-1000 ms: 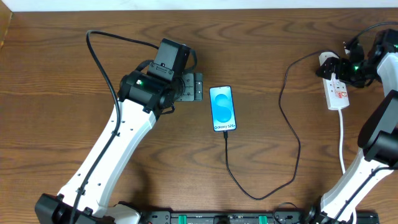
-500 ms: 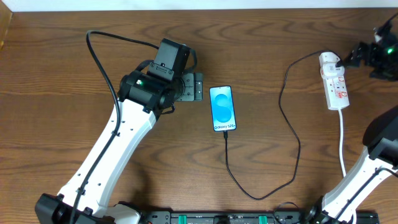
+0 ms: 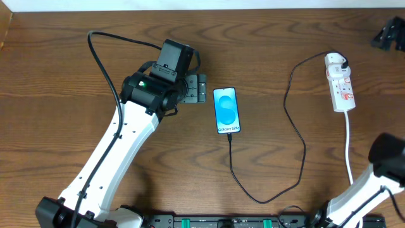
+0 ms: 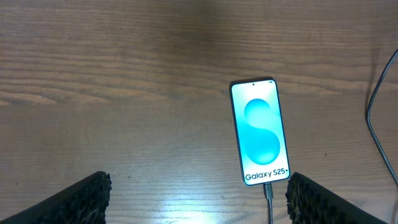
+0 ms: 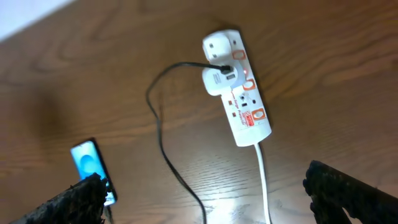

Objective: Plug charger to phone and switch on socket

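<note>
The phone (image 3: 226,111) lies flat mid-table with its cyan screen lit; it also shows in the left wrist view (image 4: 259,130) and the right wrist view (image 5: 92,163). The black charger cable (image 3: 297,171) runs from the phone's bottom edge, where its plug tip (image 4: 268,190) meets the phone, in a loop to the white adapter (image 5: 217,78) seated in the white socket strip (image 3: 340,85). The strip also shows in the right wrist view (image 5: 245,109). My left gripper (image 3: 202,88) is open and empty just left of the phone. My right gripper (image 3: 386,35) is open and empty, high above and right of the strip.
The strip's white cord (image 3: 348,145) runs down the right side toward the front edge. My left arm (image 3: 120,145) crosses the left half of the wooden table. A black rail (image 3: 228,221) lies along the front edge.
My right gripper has drawn up and away from the socket strip toward the far right corner. The left arm, phone and cable have not moved.
</note>
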`<state>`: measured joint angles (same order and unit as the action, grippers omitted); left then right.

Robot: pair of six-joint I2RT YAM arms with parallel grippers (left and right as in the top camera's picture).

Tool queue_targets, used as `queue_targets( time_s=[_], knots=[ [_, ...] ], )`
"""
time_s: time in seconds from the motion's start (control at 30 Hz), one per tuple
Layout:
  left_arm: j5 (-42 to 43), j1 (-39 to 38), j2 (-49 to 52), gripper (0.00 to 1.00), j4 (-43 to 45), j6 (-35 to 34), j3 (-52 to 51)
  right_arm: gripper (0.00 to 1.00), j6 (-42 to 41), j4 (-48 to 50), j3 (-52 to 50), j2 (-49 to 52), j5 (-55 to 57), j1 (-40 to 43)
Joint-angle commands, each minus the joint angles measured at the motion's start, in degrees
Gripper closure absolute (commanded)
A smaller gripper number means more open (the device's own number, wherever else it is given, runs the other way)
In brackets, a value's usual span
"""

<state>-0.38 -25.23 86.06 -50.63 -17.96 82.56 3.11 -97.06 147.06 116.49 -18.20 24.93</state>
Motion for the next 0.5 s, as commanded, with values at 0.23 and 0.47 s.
queue_targets(
  time_s=[0.23,0.47],
  knots=[
    [-0.74,0.17,-0.35,0.10,-0.11,0.55,0.15,0.01,-1.81,-0.24,1.42,-8.13,0.28,-0.33],
    [-0.74,0.17,-0.35,0.10,-0.11,0.55,0.15,0.01,-1.79,-0.24,1.36,-8.11,0.31,-0.33]
  ],
)
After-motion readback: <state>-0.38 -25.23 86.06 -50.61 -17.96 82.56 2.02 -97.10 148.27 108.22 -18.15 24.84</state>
